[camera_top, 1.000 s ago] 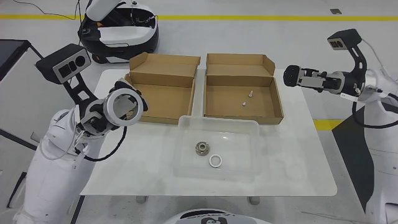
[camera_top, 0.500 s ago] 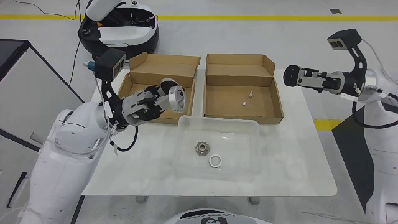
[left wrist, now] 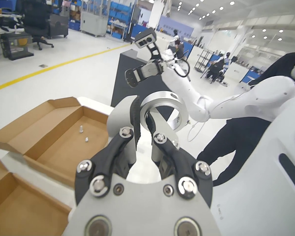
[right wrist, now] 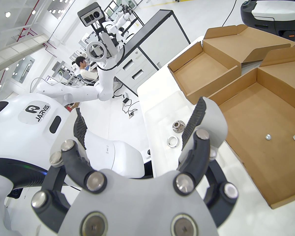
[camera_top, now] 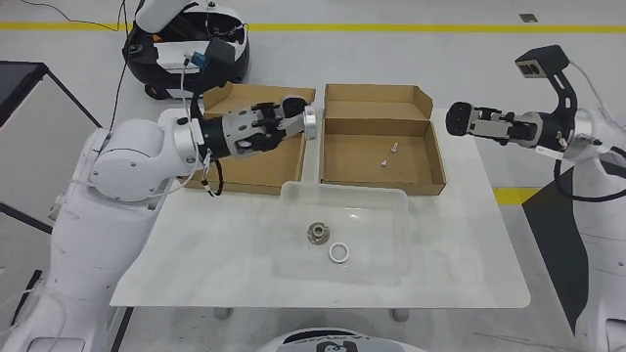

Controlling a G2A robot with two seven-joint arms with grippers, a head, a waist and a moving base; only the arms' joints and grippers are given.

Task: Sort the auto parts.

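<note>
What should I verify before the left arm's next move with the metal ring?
1. Left tool shut on the metal ring: ok.
2. Ring over the left box: cannot tell; the top view shows it at the wall between the boxes.
3. Left box lid folded back: ok.
4. Right tool open, beside the table, away from the boxes: ok.
5. Two bolts lie in the right box, apart from the ring: ok.

Behind my white table (camera_top: 469,254) stood a wheeled black-and-white base (camera_top: 191,54). A yellow floor line (camera_top: 391,27) ran beyond it. A dark cabinet (camera_top: 15,86) flanked the table.
</note>
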